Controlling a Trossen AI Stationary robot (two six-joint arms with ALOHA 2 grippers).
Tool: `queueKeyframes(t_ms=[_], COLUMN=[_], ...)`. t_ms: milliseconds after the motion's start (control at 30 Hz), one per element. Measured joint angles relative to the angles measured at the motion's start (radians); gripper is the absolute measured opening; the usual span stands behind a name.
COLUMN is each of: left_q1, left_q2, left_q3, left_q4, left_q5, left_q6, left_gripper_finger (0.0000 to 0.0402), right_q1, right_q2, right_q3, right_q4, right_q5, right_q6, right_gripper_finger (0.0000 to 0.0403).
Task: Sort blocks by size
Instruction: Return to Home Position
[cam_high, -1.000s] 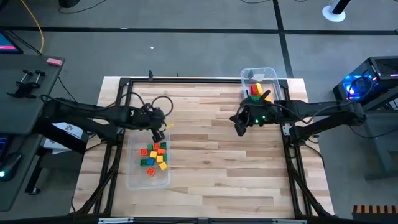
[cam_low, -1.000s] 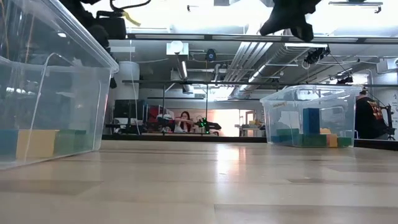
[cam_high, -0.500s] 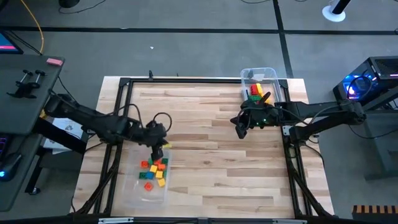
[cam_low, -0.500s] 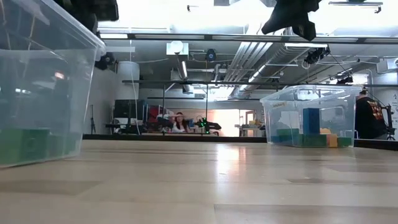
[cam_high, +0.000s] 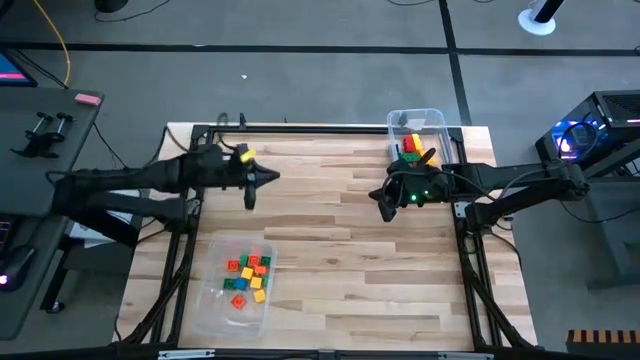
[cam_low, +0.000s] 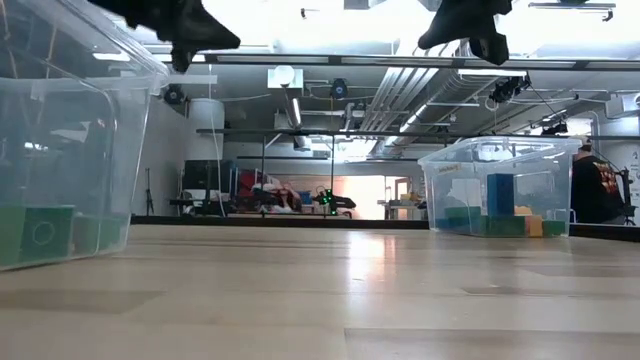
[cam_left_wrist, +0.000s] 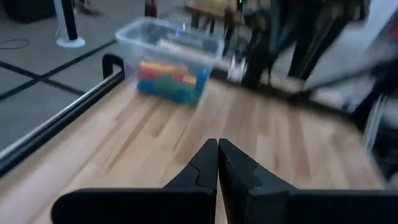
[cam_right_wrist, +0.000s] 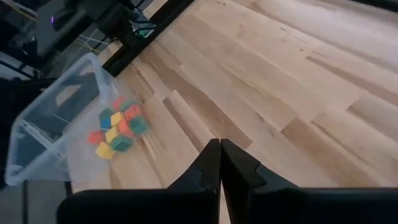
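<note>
Ahead of the left gripper (cam_left_wrist: 217, 148), the far bin (cam_left_wrist: 205, 46) and the blocks (cam_left_wrist: 166, 78) in it are blurred in the left wrist view, so block sizes cannot be told there. In the low view, the near bin (cam_low: 90, 150), well apart from both grippers, is cut off by the left edge, and both grippers are clipped by the top edge. From above, blocks just behind the right gripper (cam_right_wrist: 220, 148) are partly hidden by the right arm (cam_high: 500, 190).
</note>
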Motion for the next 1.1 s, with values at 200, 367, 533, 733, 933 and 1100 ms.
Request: queueKeyframes(t_ms=[200, 367, 533, 733, 933, 1100], left_q1=[-0.009, -0.079, -0.169, -0.248, -0.279, -0.283], left_q2=[-0.143, -0.247, -0.322, -0.359, -0.370, -0.366], left_q3=[-0.336, -0.577, -0.636, -0.718, -0.716, -0.716], left_q4=[0.430, 0.699, 0.687, 0.654, 0.618, 0.612], left_q5=[0.036, -0.089, -0.184, -0.297, -0.291, -0.288], left_q6=[-0.159, -0.311, -0.329, -0.360, -0.360, -0.328], left_gripper_finger=[0.0000, 0.0000, 0.0000, 0.0000, 0.0000, 0.0001], right_q1=[0.000, -0.002, -0.002, 0.007, 0.051, 0.091], right_q2=[0.000, 0.000, -0.001, -0.046, -0.159, -0.273], right_q3=[0.000, 0.000, 0.000, -0.001, -0.012, -0.159], right_q4=[0.000, 0.005, 0.018, 0.001, -0.060, 0.057], right_q5=[-0.003, -0.002, -0.020, -0.060, -0.033, -0.028], right_q6=[0.062, 0.075, 0.085, 0.082, 0.090, 0.100], right_gripper_finger=[0.0001, 0.0001, 0.0000, 0.0000, 0.0000, 0.0000])
